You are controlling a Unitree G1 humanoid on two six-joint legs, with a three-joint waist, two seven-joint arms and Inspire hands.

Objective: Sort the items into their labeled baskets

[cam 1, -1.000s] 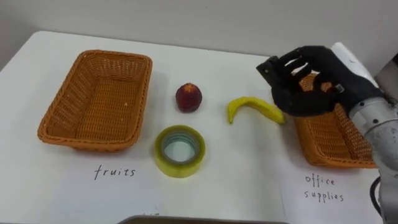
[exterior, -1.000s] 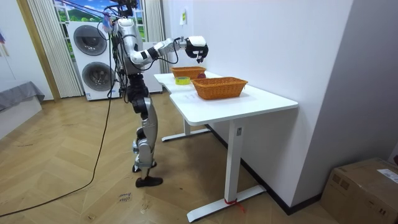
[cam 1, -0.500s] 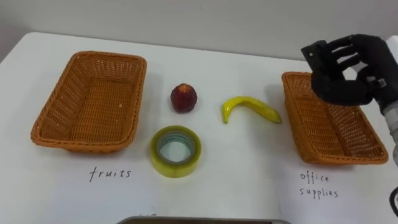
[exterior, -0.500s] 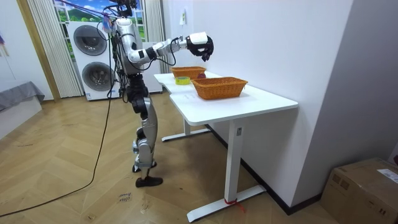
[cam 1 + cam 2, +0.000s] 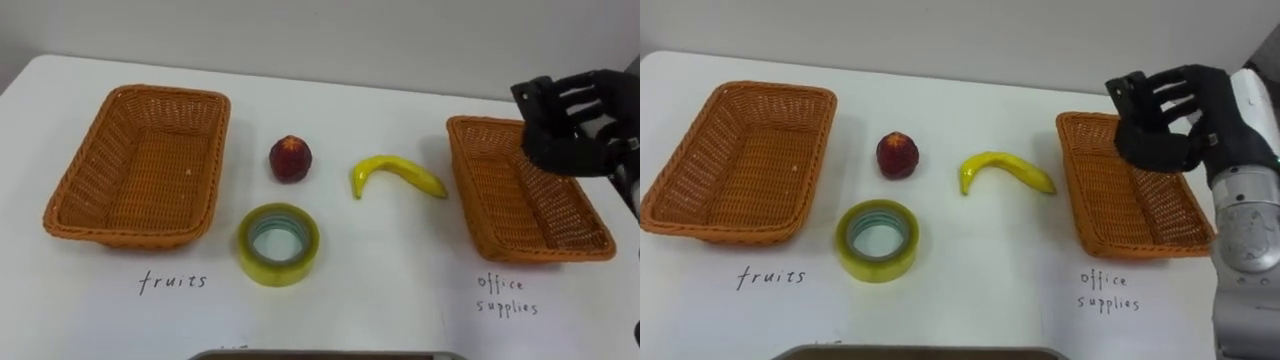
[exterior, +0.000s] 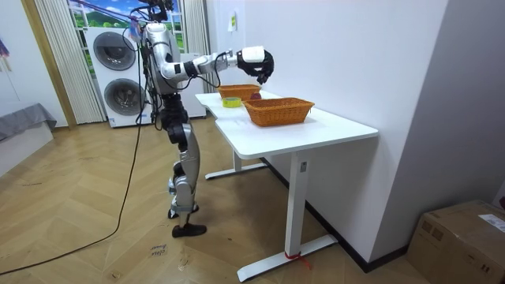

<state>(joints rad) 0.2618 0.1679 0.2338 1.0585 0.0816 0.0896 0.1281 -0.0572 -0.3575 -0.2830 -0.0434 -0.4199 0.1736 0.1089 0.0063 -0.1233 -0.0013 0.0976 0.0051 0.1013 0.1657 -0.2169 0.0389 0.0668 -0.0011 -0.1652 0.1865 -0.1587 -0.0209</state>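
Left eye view: banana (image 5: 397,174) lies on table (image 5: 380,300), left of right hand (image 5: 570,130) & lower, well apart, nothing touching it. Red fruit (image 5: 290,159) sits further left of hand; tape roll (image 5: 279,243) also left, nearer the robot. Hand hangs over far end of office-supplies basket (image 5: 468,185), fingers closed round a black object. Both baskets look empty, so sorting seems at its start: step in hand = carry black object to office-supplies basket. Next move prob. needs hand to lower over office-supplies basket, then open to release the object.
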